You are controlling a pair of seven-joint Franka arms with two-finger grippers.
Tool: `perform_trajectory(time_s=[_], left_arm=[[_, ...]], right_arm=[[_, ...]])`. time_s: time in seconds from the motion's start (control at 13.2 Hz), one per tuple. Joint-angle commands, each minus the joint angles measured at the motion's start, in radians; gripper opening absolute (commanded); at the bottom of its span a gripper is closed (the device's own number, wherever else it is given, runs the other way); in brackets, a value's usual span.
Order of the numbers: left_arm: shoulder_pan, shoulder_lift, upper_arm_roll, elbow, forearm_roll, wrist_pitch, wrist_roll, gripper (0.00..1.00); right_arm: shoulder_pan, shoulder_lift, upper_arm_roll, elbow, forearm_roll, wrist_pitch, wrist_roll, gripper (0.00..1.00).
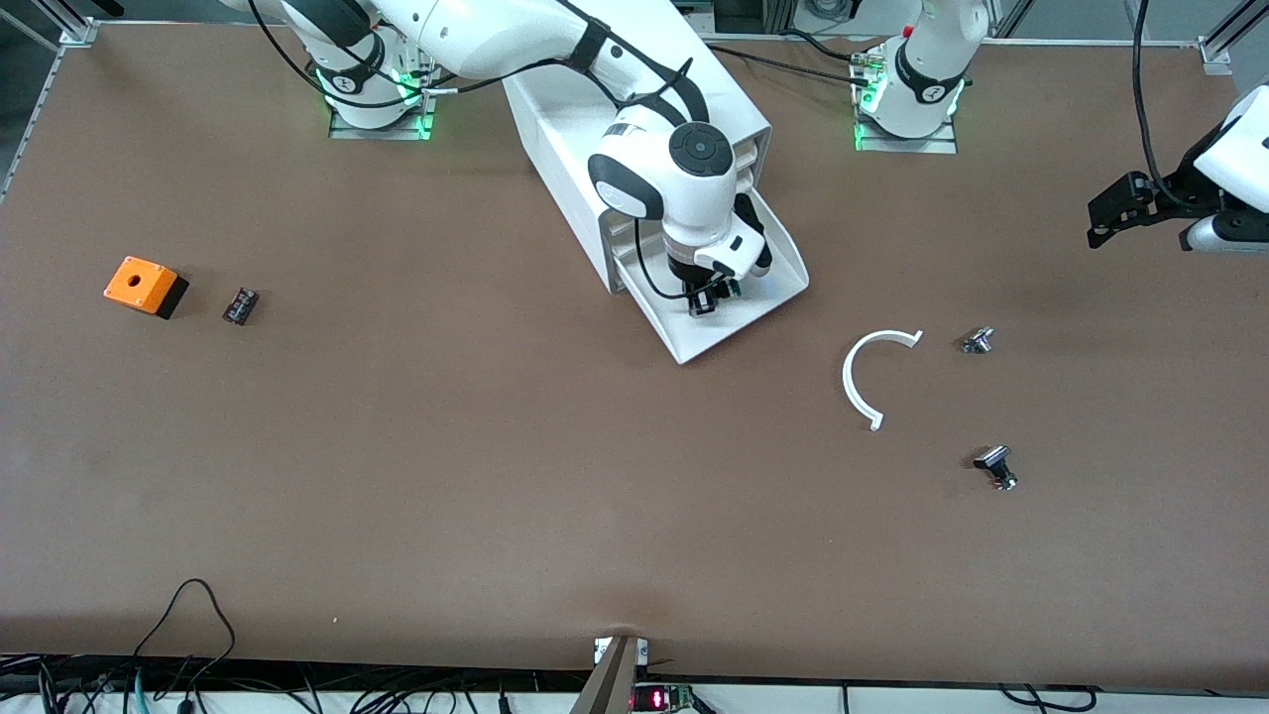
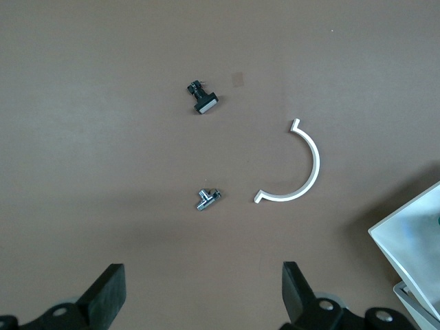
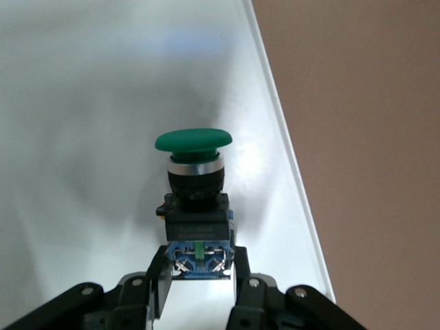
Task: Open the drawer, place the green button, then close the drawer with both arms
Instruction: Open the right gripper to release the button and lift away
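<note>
A drawer [image 1: 694, 342] of the white cabinet [image 1: 565, 149] is pulled out, its sloped lip toward the front camera. My right gripper [image 1: 706, 300] is inside the drawer, shut on the button [image 1: 734, 288]. In the right wrist view the fingers [image 3: 157, 278] clamp the blue base of the green-capped button [image 3: 194, 144] above the white drawer floor [image 3: 82, 137]. I cannot tell whether the button touches the floor. My left gripper [image 1: 1095, 223] waits open and empty above the table at the left arm's end; it also shows in the left wrist view [image 2: 203, 275].
A white curved strip [image 1: 858, 372] lies beside the drawer toward the left arm's end. A small metal part [image 1: 978, 340] and a black-capped metal part [image 1: 995, 466] lie near it. An orange box [image 1: 139, 285] and a small black part [image 1: 240, 304] lie toward the right arm's end.
</note>
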Motion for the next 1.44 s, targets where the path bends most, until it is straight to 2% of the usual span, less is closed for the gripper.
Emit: perform_trajectory(time_s=[0.0,0.08,0.3,0.45,0.68,0.83,0.91,0.98,1.36], left_arm=[[-0.008,0.004,0.003,0.026,-0.014,-0.026,-0.012,1.0],[-0.008,0.004,0.003,0.025,-0.014,-0.026,-0.012,1.0],[-0.009,0.004,0.001,0.026,-0.014,-0.026,-0.012,1.0],[-0.011,0.004,0.001,0.026,-0.014,-0.026,-0.012,1.0],[-0.014,0.004,-0.002,0.028,-0.014,-0.031,-0.012,1.0],[-0.016,0.041,-0.007,0.103,-0.014,-0.101,-0.006,1.0],[-0.016,0.082,-0.023,0.168,-0.014,-0.162,-0.01,1.0],[-0.016,0.09,-0.025,0.18,-0.014,-0.168,-0.009,1.0],[-0.016,0.106,-0.026,0.181,-0.014,-0.165,0.008,1.0]], right_arm=[[0.031,0.016,-0.028,0.035,-0.013,-0.015,-0.006,0.46],[0.031,0.016,-0.028,0.037,-0.013,-0.021,-0.008,0.99],[0.029,0.008,-0.029,0.053,-0.013,-0.024,-0.002,1.0],[0.025,0.008,-0.028,0.111,-0.011,-0.057,-0.005,1.0],[-0.009,-0.037,-0.015,0.138,0.016,-0.12,0.006,1.0],[-0.046,-0.06,-0.003,0.138,0.079,-0.134,0.034,1.0],[-0.061,-0.088,-0.002,0.136,0.082,-0.149,0.043,1.0],[-0.073,-0.113,-0.002,0.136,0.082,-0.178,0.069,1.0],[-0.161,-0.257,0.008,0.124,0.079,-0.251,0.107,1.0]])
